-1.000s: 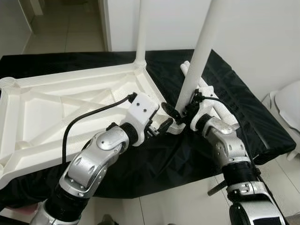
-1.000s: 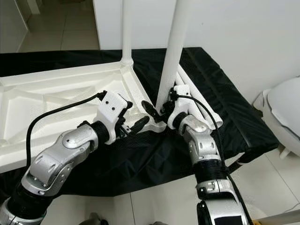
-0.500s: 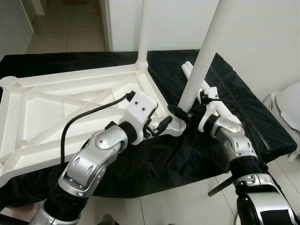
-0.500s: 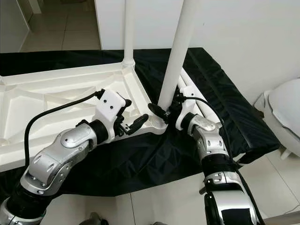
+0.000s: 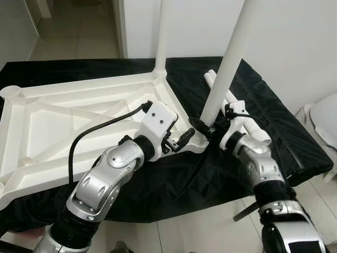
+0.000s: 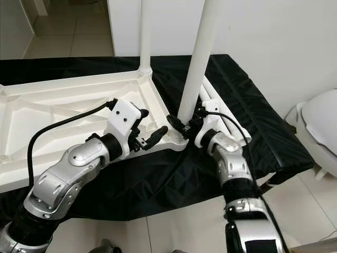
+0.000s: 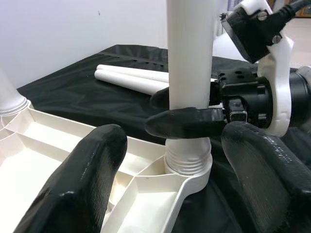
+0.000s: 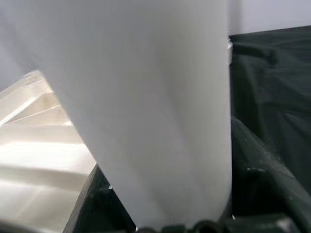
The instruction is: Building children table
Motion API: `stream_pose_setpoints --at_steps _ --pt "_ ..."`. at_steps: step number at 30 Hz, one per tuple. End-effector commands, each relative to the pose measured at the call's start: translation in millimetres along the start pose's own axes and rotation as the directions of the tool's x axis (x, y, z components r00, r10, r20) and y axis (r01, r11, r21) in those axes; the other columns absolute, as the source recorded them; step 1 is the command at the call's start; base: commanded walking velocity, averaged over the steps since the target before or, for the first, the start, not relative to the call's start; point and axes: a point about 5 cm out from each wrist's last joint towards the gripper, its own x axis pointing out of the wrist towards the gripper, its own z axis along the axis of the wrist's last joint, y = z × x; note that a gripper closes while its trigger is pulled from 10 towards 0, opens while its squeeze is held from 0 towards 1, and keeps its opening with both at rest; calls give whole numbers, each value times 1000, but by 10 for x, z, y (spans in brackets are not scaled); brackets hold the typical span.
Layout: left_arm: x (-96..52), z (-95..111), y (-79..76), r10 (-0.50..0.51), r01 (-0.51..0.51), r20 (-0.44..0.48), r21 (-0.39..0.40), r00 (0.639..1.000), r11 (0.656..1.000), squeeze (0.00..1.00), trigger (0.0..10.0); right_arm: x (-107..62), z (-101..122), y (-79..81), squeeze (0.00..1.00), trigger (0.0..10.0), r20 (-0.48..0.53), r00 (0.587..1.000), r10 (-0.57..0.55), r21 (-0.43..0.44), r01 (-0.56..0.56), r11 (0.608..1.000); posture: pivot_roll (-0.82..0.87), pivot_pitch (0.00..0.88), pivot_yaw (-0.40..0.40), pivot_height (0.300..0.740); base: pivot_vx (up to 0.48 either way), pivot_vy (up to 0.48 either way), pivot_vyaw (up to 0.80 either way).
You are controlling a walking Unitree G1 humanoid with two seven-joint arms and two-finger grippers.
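A white plastic table top (image 5: 63, 113) lies upside down on a black cloth (image 5: 274, 126). One white leg (image 5: 160, 37) stands in its far right corner. A second leg (image 5: 226, 68) stands almost upright with its foot at the near right corner socket (image 5: 199, 141). My right gripper (image 5: 205, 126) is shut on this leg just above the socket, and the leg (image 8: 146, 107) sits between the dark fingers (image 8: 262, 170). My left gripper (image 7: 170, 145) is open, one finger on each side of the socket (image 7: 188, 162), close to it. Two loose legs (image 5: 234, 103) lie on the cloth behind.
A white wall stands right behind the cloth, with a doorway and tiled floor at the back left. A white rounded object (image 5: 322, 118) sits on the floor at the far right. A black cable (image 5: 100, 129) loops over the table top from my left wrist.
The held leg stands about as before, its foot still at the corner socket. My left gripper has hardly moved.
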Motion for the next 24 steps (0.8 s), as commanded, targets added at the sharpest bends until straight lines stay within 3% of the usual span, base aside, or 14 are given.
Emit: stream_pose_setpoints --at_steps 1,3,5,7,10,14,16,23,24 --pt "17 -16 -34 -55 55 -5 10 998 998 0 10000 -30 -177 43 0 0 -75 995 -68 73 73 995 -17 51 -33 740 0 0 0" --pt "18 -20 -34 -58 58 -6 10 998 998 0 10000 -9 -175 96 0 0 -73 986 -149 99 156 983 -20 49 -33 740 0 0 0" --pt "19 -24 -38 -66 66 -7 13 998 998 0 10000 11 -144 179 0 0 -52 969 -241 58 244 968 -22 47 -33 740 0 0 0" --pt "19 -24 -38 -66 66 -7 13 998 998 0 10000 11 -144 179 0 0 -52 969 -241 58 244 968 -22 47 -33 740 0 0 0" --pt "30 -32 -44 -70 70 -6 13 998 997 0 10000 32 -141 383 0 0 -59 930 -364 61 367 928 -26 45 -31 740 0 0 0" --pt "36 -32 -52 -73 73 -4 12 997 997 0 10000 29 -146 447 0 0 -65 910 -410 85 415 906 -32 40 -35 740 0 0 0" --pt "45 -33 -69 -80 80 2 8 997 997 0 10000 22 -172 517 0 0 -92 862 -499 116 507 854 -36 34 -37 740 0 0 0" --pt "55 -35 -88 -88 88 3 6 996 996 0 10000 42 -173 556 0 0 -115 843 -525 157 537 829 -34 26 -34 740 0 0 0" --pt "53 -38 -90 -90 90 2 8 996 996 0 10000 33 -162 553 0 10000 -111 843 -527 153 538 829 -32 21 -33 740 0 0 0"
